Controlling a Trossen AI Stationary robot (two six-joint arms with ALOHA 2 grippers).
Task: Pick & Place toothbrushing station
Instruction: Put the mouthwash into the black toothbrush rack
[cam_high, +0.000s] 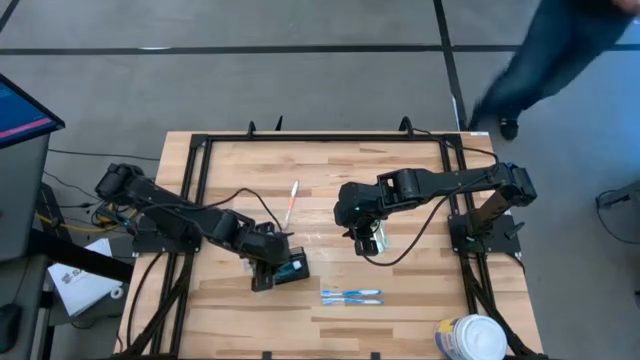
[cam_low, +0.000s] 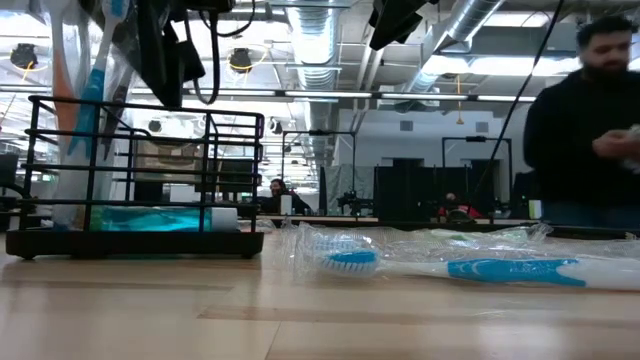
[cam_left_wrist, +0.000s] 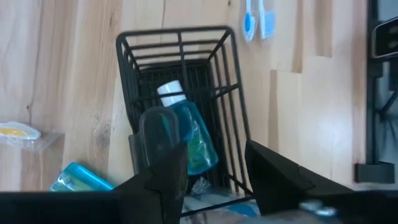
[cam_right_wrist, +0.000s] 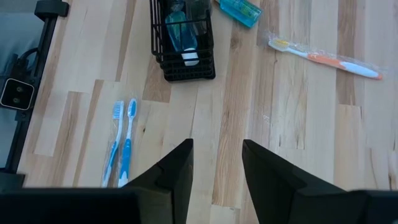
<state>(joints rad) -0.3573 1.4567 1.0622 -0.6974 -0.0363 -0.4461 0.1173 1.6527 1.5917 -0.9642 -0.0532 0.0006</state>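
The toothbrushing station (cam_high: 293, 269) is a small black wire holder. It stands on its base on the wooden table left of the middle, with a teal bottle (cam_left_wrist: 193, 137) lying inside it. My left gripper (cam_left_wrist: 214, 177) is open over the holder's near end. Both fingers are still above the holder. It also shows in the high view (cam_high: 263, 268). My right gripper (cam_high: 366, 240) hangs open and empty above bare table right of the middle, and shows in its own wrist view (cam_right_wrist: 217, 168). My left gripper comes at the holder from above, slanting, with its fingers above the holder's rim. They are only partly open. Neither finger touches the bottle, but I cannot tell whether either touches the wire.
A wrapped pair of blue toothbrushes (cam_high: 351, 296) lies near the front edge. An orange toothbrush (cam_high: 291, 205) lies toward the far side. A teal tube (cam_right_wrist: 239, 9) lies beside the holder. A white round tub (cam_high: 470, 338) stands at the front right corner. A person (cam_high: 560, 50) passes beyond the table's far right.
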